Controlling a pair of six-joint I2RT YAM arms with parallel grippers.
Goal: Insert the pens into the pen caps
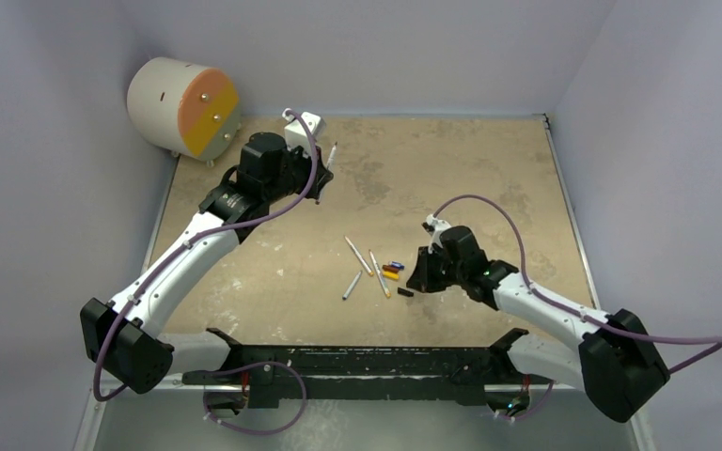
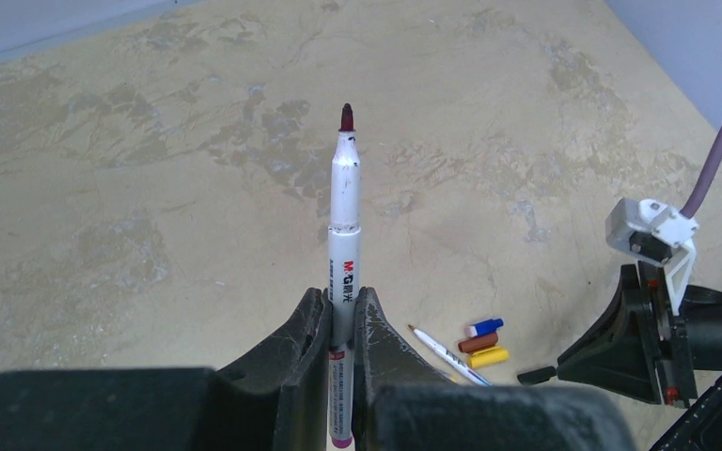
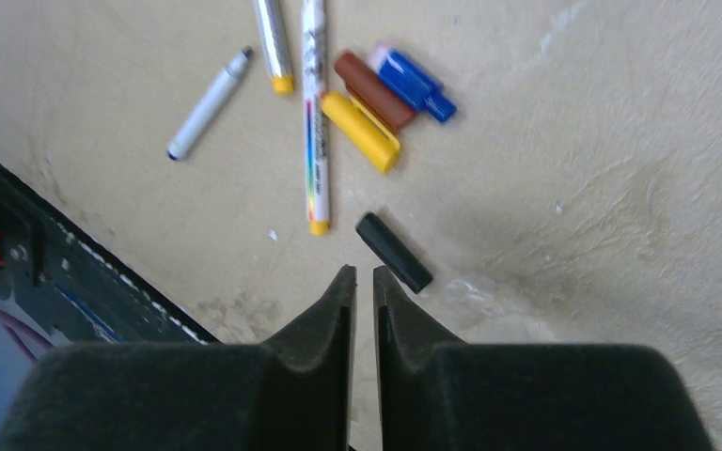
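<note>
**Overhead and wrist views of the two-arm station.** The left end effector (image 2: 342, 305) hovered above the far left part of the tabletop (image 1: 489, 169). Its fingers pinched a white marker pen (image 2: 344, 188) around the lower barrel. This pen projected well beyond the fingertips, with its uncapped dark red tip pointing away from the wrist camera.

The right end effector (image 3: 364, 282) hung low over the middle of the tabletop. Its fingers were pressed almost together, with only a thin slit between them and nothing gripped. Just ahead of its fingertips lay the black cap (image 3: 393, 251), on its side; whether it touched a finger could not be told.

Farther ahead, the yellow cap (image 3: 360, 132), the red-brown cap (image 3: 374, 90) and the blue cap (image 3: 412, 80) lay side by side, closely packed. Just beside the yellow cap lay a rainbow-printed pen (image 3: 314, 122). A yellow-ended pen (image 3: 273, 42) lay next to that, and a grey pen with a dark tip (image 3: 209, 103) lay apart from both.

A white drum (image 1: 183, 105) with an orange and yellow face stood at the far left corner.
</note>
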